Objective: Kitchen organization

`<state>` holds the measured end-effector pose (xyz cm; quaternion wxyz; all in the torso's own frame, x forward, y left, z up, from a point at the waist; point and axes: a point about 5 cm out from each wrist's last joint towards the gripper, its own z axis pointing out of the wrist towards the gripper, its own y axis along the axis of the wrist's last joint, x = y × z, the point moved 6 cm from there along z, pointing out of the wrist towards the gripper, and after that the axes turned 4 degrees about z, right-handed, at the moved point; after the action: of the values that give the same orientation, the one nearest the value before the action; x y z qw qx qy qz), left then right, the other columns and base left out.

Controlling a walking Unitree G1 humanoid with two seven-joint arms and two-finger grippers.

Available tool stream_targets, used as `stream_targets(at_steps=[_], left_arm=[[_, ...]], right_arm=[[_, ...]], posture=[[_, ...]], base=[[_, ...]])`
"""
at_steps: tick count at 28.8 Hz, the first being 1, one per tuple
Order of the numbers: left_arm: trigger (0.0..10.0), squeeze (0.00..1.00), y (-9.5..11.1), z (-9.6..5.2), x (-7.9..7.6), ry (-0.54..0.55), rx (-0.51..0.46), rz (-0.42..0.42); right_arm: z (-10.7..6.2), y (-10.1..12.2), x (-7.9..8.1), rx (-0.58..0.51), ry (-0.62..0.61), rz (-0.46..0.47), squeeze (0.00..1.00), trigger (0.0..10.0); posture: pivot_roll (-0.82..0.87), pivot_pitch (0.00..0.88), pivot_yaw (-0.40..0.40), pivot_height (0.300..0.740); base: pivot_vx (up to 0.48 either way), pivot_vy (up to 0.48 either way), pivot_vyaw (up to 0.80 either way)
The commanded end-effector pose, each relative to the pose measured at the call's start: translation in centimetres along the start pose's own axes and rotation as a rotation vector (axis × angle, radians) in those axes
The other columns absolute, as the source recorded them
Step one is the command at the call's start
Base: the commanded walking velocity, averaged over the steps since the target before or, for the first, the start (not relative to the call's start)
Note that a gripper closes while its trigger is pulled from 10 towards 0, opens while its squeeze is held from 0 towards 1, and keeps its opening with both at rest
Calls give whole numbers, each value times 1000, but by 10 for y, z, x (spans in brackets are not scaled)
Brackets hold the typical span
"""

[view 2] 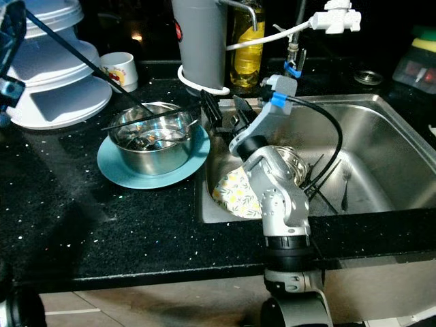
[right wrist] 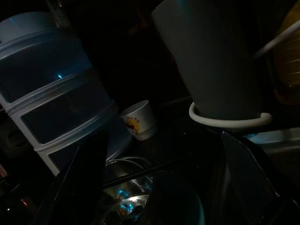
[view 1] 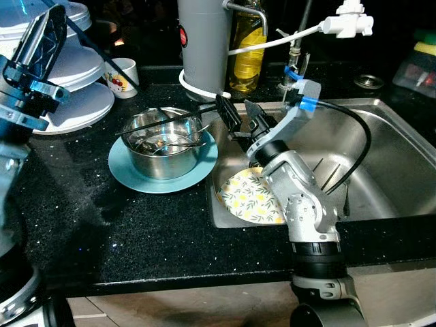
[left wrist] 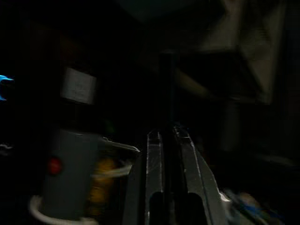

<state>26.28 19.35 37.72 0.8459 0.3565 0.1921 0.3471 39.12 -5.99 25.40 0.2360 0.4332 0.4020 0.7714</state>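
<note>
While right claw [view 1: 240,116] gapes by bowl [view 1: 162,145], wrist view adds cup [right wrist: 139,119]

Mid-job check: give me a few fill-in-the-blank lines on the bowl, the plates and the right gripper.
The shiny steel bowl sits on a round ____ plate.
The yellow-flowered plate lies inside the steel ____.
The right gripper hovers with its fingers ____.
The small white cup stands on the black ____.

Missing: light blue; sink; open; countertop

Eye views are lit from the front, dark toward twelve o'clock. Glare on the sink [view 1: 402,163] and bowl [view 1: 163,146]. Both wrist views are very dim; the left one is blurred.
</note>
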Motion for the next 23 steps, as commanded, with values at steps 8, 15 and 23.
stream_targets(at_steps=[8,15,23], left_arm=[[235,0,-55,-45,-65,-310,366,-109],[10000,0,-83,-49,-69,-256,466,-98],[10000,0,-92,-38,-41,-69,445,-29]], right_arm=[[3,-10,-11,50,-27,18,0,10000],[7,-21,-23,111,-70,87,0,10000],[16,-25,-21,142,-49,187,0,10000]], posture=[[98,0,-54,740],[101,0,-55,740],[119,0,-70,740]], base=[[0,0,0],[0,0,0],[0,0,0]])
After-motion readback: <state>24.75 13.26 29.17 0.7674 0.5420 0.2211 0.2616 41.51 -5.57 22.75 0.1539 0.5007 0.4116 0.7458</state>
